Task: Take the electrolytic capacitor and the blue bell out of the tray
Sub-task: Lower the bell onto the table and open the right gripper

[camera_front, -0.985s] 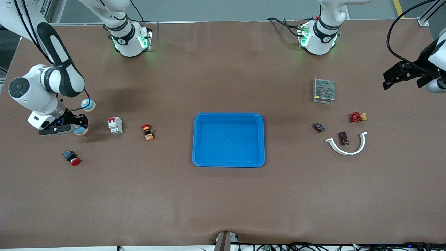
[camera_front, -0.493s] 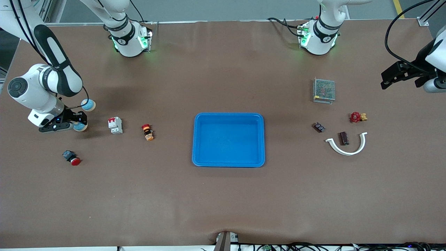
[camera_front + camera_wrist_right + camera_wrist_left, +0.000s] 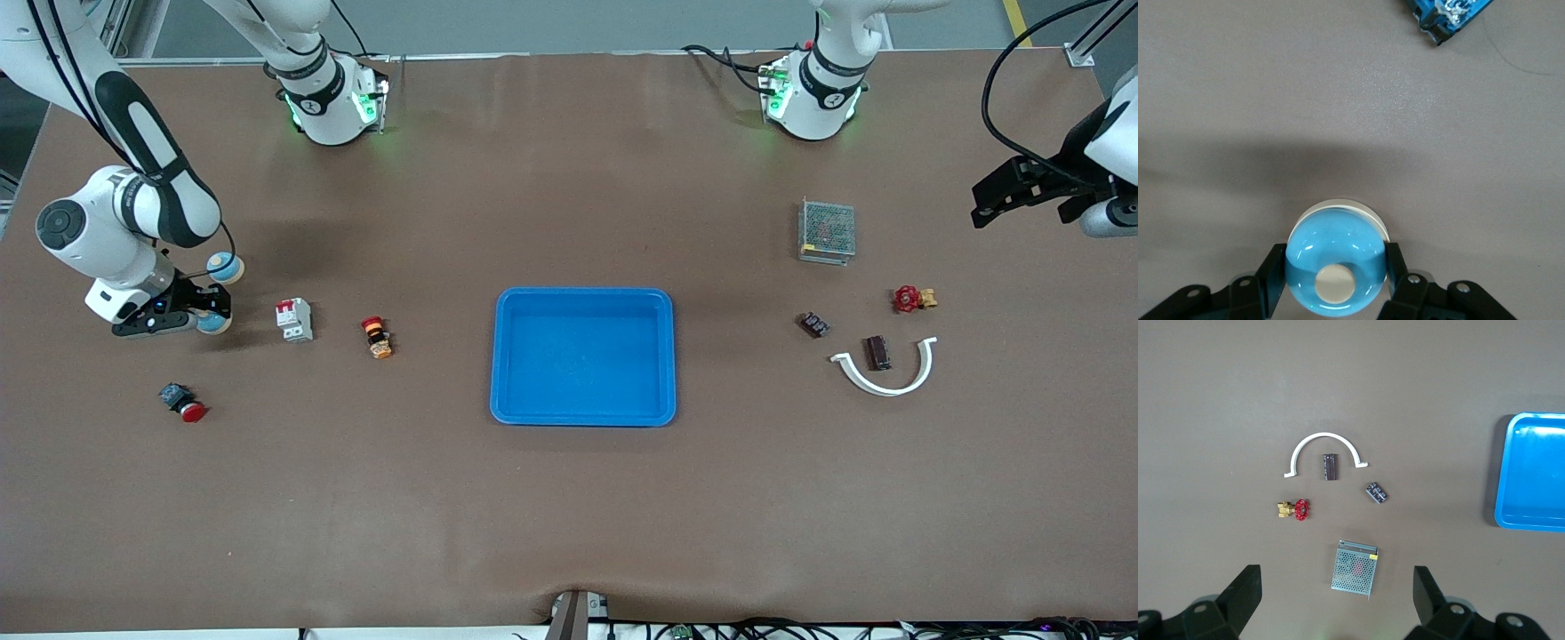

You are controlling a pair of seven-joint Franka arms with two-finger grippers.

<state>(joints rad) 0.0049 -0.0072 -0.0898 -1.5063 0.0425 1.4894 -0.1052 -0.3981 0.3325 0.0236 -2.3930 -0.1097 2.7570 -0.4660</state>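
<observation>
Front view: the right end effector (image 3: 206, 313) sits low at the right arm's end of the brown counter (image 3: 569, 516), its fingers clamped on a round pale-blue bell with a cream button (image 3: 213, 321). A second blue-and-cream ball-shaped bell (image 3: 224, 267) lies just beside it, farther from the camera. The left end effector (image 3: 1009, 191) hangs over the left arm's end of the counter, waiting, jaws spread wide with nothing in them. The dark cylindrical capacitor (image 3: 877, 352) lies inside the curve of a white plastic half-ring (image 3: 885, 373), its long axis running toward the camera. The blue rectangular plastic tray (image 3: 582, 356) sits mid-counter.

Left wrist view: the two black fingers (image 3: 1245, 593) stand far apart — the capacitor (image 3: 1330, 467) lies on its side within the white half-ring (image 3: 1325, 450), a small dark barrel with lighter stripes along its length.

Right wrist view: the end effector (image 3: 1335, 277) grips the bell (image 3: 1335, 263) on both flanks — a glossy blue dome, cream button facing the camera, white base under it.
</observation>
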